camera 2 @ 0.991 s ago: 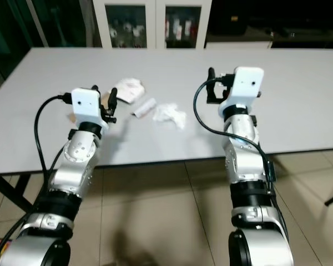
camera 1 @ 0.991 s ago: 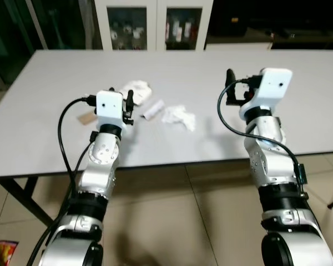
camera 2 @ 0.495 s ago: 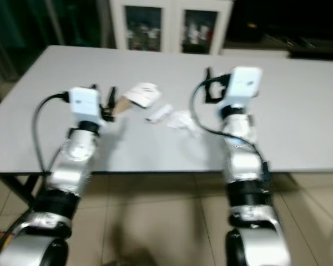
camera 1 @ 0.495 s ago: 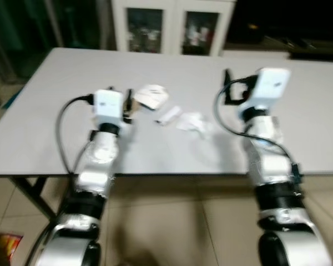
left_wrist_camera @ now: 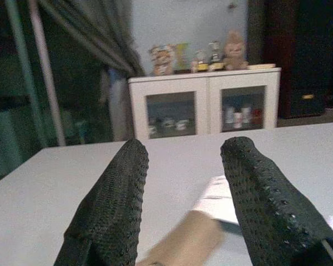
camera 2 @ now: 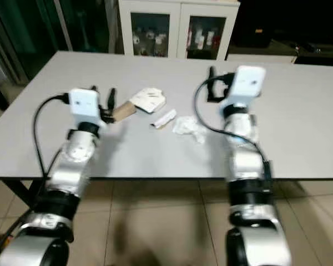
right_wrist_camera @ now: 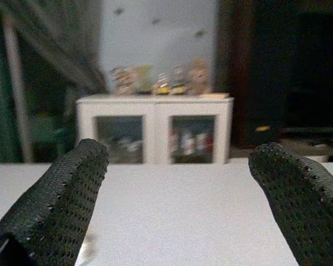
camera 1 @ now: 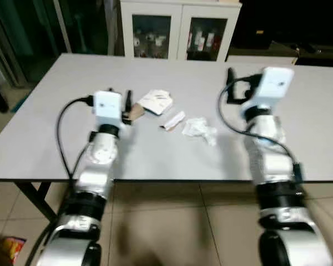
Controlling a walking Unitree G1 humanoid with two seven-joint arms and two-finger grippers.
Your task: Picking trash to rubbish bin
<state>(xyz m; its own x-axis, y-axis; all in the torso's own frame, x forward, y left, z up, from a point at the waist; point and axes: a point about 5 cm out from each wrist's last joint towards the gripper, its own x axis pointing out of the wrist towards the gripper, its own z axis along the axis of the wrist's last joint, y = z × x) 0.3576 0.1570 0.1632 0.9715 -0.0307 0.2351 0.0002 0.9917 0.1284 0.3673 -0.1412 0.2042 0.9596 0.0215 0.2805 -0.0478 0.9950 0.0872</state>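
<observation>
Desk: I see a wide pale grey rectangular desk (camera 1: 44,127) in front of the rig, with both silver arms raised over its near edge.
Trash: four pieces lie together near the desk's middle: a brown cardboard tube (camera 1: 136,113), a flat white paper packet (camera 1: 155,101) behind it, a small white rolled wrapper (camera 1: 172,121), and a crumpled white tissue (camera 1: 198,128) to the right.
Left end effector (camera 1: 126,105): held above the desk just beside the brown tube. In my left wrist view the two black textured fingers (left_wrist_camera: 114,205) stand moderately apart with nothing gripped; the tube (left_wrist_camera: 183,246) and packet (left_wrist_camera: 222,199) show low between them, blurred.
Right end effector (camera 1: 229,83): raised over bare desk, well apart from the trash. My right wrist view shows its fingers (right_wrist_camera: 55,205) spread wide and holding nothing.
Wrist views add: stuffed toys and figurines (left_wrist_camera: 194,55) atop the white glass-door cabinet (camera 1: 180,30), which the head views cut off.
Floor: beige tiles; a colourful wrapper (camera 1: 8,249) lies at my lower left.
</observation>
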